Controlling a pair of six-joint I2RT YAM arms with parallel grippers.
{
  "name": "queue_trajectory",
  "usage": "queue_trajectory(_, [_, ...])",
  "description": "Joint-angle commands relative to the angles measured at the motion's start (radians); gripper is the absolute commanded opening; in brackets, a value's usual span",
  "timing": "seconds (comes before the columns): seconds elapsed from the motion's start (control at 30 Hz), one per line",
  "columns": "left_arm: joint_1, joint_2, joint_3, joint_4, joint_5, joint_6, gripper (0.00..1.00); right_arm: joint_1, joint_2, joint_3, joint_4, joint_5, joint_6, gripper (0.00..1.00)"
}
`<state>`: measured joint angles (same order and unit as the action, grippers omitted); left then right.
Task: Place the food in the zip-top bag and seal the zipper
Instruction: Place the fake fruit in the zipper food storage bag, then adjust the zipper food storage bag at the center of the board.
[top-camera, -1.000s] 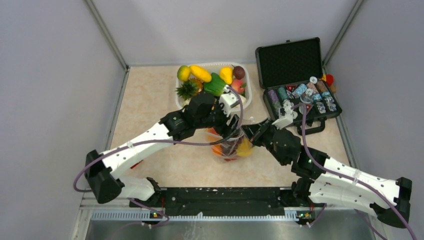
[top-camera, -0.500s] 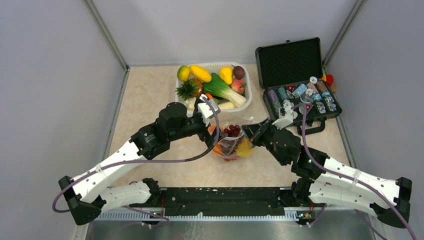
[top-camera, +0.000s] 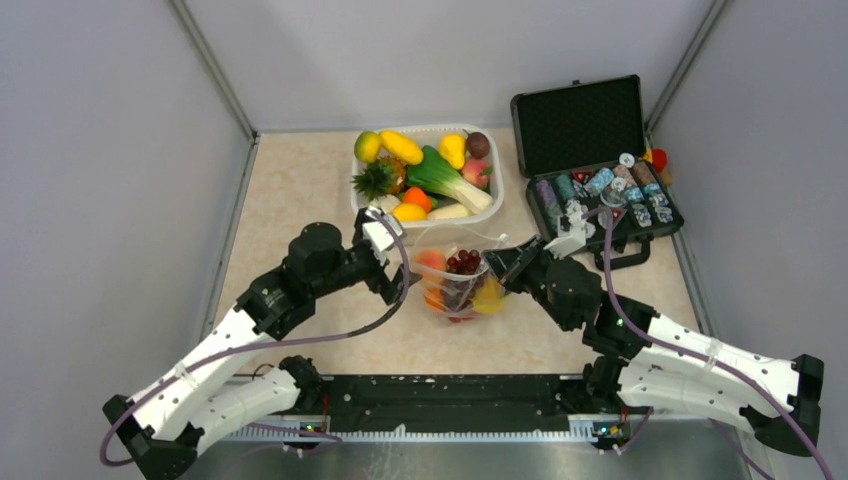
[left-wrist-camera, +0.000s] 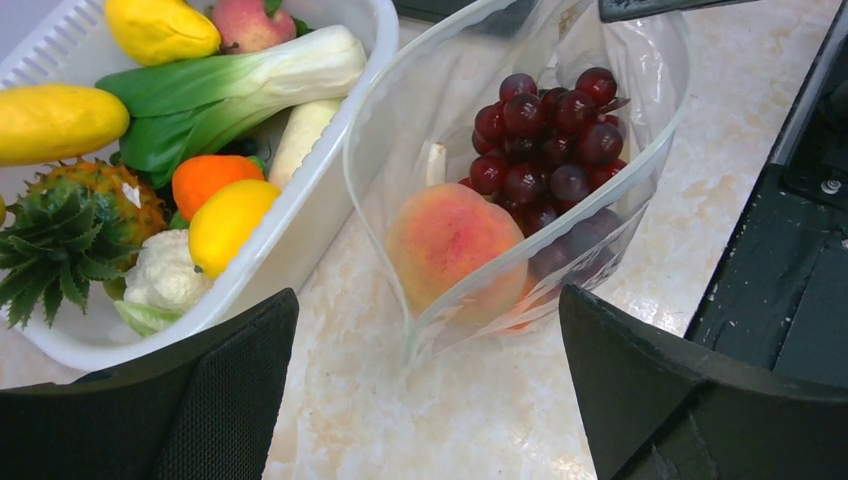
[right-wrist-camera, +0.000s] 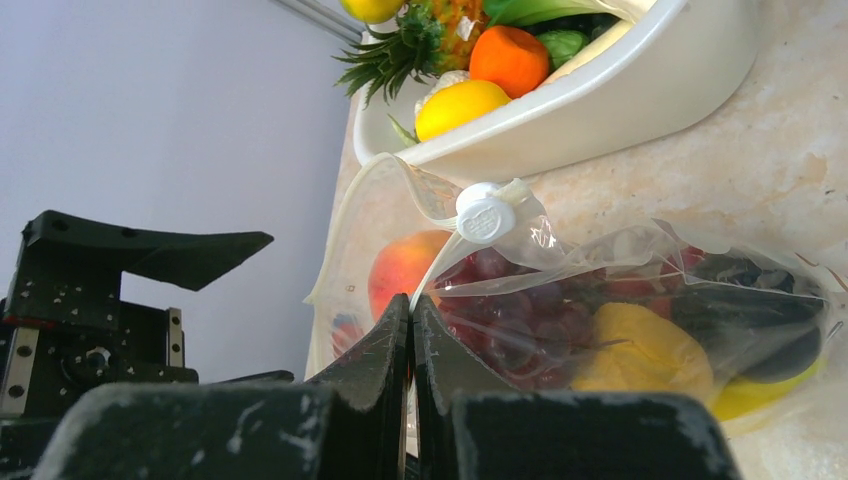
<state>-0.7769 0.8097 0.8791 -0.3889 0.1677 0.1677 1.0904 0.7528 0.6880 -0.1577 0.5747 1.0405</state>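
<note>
The clear zip-top bag stands between the arms with its mouth open toward the tub. Inside lie a peach, dark red grapes and a yellow fruit. The zipper runs round the open mouth, and its white slider sits at the right end. My right gripper is shut on the bag's edge just below the slider; from above this gripper shows at the bag's right side. My left gripper is open, a little left of the bag with nothing between its fingers, and in the top view this gripper's fingertip overlaps the bag's left edge.
A white tub of toy fruit and vegetables stands right behind the bag, its wall almost touching it. A black case with chips lies open at the back right. Grey walls close the table on three sides.
My left gripper has drawn back to the left from over the bag and opened fully. A peach now lies in the bag. The right gripper has kept its hold.
</note>
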Motion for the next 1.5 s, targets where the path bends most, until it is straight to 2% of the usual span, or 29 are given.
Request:
queue_trajectory(0.0, [0.132, 0.057, 0.094, -0.102, 0.257, 0.026, 0.99, 0.006, -0.027, 0.024, 0.063, -0.001, 0.0, 0.0])
queue_trajectory(0.03, [0.155, 0.077, 0.119, -0.14, 0.307, 0.051, 0.99, 0.006, -0.027, 0.025, 0.062, 0.001, -0.001, 0.0])
queue_trajectory(0.17, [0.181, 0.11, 0.129, -0.207, 0.338, 0.159, 0.99, 0.006, -0.021, 0.018, 0.087, -0.002, -0.002, 0.0])
queue_trajectory(0.33, [0.191, 0.154, 0.13, -0.235, 0.396, 0.218, 0.99, 0.006, 0.0, 0.033, 0.084, -0.016, -0.008, 0.0])
queue_trajectory(0.53, [0.191, 0.202, 0.115, -0.119, 0.399, 0.151, 0.99, 0.006, -0.007, 0.033, 0.083, -0.012, -0.01, 0.0])
queue_trajectory(0.6, [0.192, 0.235, 0.144, -0.134, 0.411, 0.15, 0.96, 0.006, -0.01, 0.034, 0.078, -0.011, -0.012, 0.0])
queue_trajectory(0.77, [0.193, 0.294, 0.17, -0.151, 0.433, 0.153, 0.79, 0.005, -0.025, 0.029, 0.073, -0.002, -0.012, 0.0])
queue_trajectory(1.0, [0.195, 0.292, 0.18, -0.151, 0.428, 0.136, 0.43, 0.006, -0.038, 0.026, 0.057, 0.014, -0.016, 0.0])
queue_trajectory(1.07, [0.195, 0.28, 0.176, -0.145, 0.427, 0.137, 0.28, 0.005, -0.037, 0.022, 0.059, 0.016, -0.018, 0.0])
queue_trajectory(1.13, [0.195, 0.266, 0.171, -0.136, 0.419, 0.137, 0.04, 0.005, -0.039, 0.019, 0.061, 0.014, -0.022, 0.0])
queue_trajectory(1.17, [0.195, 0.258, 0.165, -0.127, 0.412, 0.132, 0.0, 0.006, -0.042, 0.016, 0.062, 0.016, -0.026, 0.0])
queue_trajectory(1.37, [0.195, 0.227, 0.141, -0.093, 0.437, 0.113, 0.0, 0.006, -0.072, 0.005, 0.068, 0.025, -0.048, 0.01])
queue_trajectory(1.4, [0.195, 0.223, 0.139, -0.091, 0.435, 0.111, 0.0, 0.006, -0.077, 0.002, 0.073, 0.024, -0.052, 0.04])
queue_trajectory(1.47, [0.195, 0.212, 0.131, -0.078, 0.431, 0.108, 0.0, 0.006, -0.083, 0.002, 0.081, 0.009, -0.079, 0.2])
